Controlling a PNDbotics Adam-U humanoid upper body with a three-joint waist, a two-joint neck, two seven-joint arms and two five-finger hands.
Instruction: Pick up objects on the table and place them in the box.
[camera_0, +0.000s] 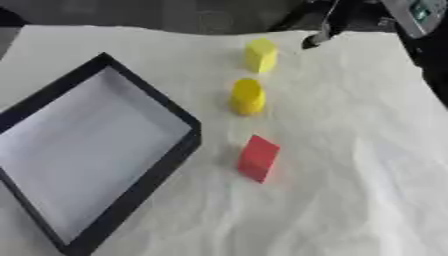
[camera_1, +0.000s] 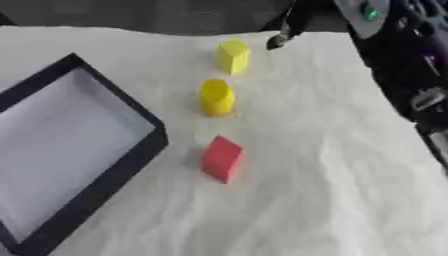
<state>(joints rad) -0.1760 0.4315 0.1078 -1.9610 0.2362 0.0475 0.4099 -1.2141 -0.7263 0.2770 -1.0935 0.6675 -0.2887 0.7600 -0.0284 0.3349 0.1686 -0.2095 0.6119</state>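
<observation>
Three objects lie in a row on the white cloth. A yellow angular block (camera_0: 260, 54) is farthest, a yellow cylinder (camera_0: 247, 96) stands in the middle, and a red block (camera_0: 257, 157) lies nearest. The box (camera_0: 140, 192), shallow with a black rim and a pale floor, sits to their left with nothing in it. My right hand (camera_1: 282, 39) hangs at the cloth's far edge, just right of the yellow angular block and apart from it. Only a small dark tip of the hand shows. My left hand appears in neither view.
My right arm (camera_1: 411, 75), black with silver parts, runs down the right side above the cloth. The white cloth (camera_0: 350, 175) is wrinkled and covers the table. Dark floor lies beyond its far edge.
</observation>
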